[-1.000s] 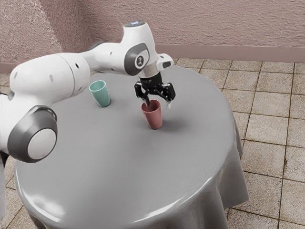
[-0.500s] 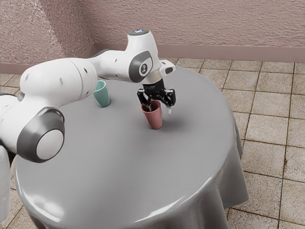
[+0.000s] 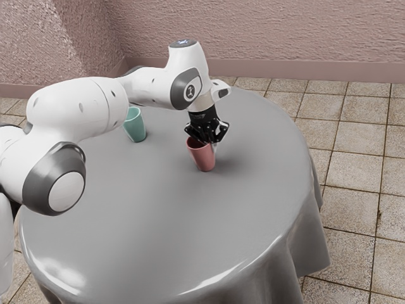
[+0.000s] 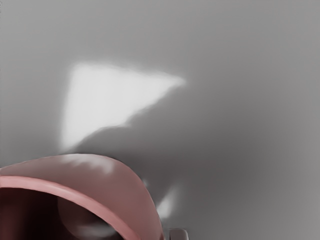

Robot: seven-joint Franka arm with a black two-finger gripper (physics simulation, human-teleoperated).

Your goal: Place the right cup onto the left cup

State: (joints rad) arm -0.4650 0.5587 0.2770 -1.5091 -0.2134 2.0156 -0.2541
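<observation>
My gripper (image 3: 211, 145) is at the red cup's far rim in the exterior view, its fingers drawn together with the cup's wall between them. The red cup (image 3: 203, 158) stands upright on the table, its mouth partly hidden by the gripper. In the wrist view the same red cup (image 4: 120, 182) appears close under the hand, and one fingertip (image 4: 179, 234) is just outside its wall. Toward the exterior view's left, the teal cup (image 3: 135, 126) stands upright, its upper edge partly covered by the arm.
Both cups share a round table with a grey cloth (image 3: 152, 215). The arm reaches over the table's far left part in the exterior view. A pinkish wall (image 3: 285, 31) rises beyond the tiled floor (image 3: 354, 171).
My hand has come down to the red cup over the last second. Since half a second ago the fingers have closed together at its rim, and the cup has shifted very slightly.
</observation>
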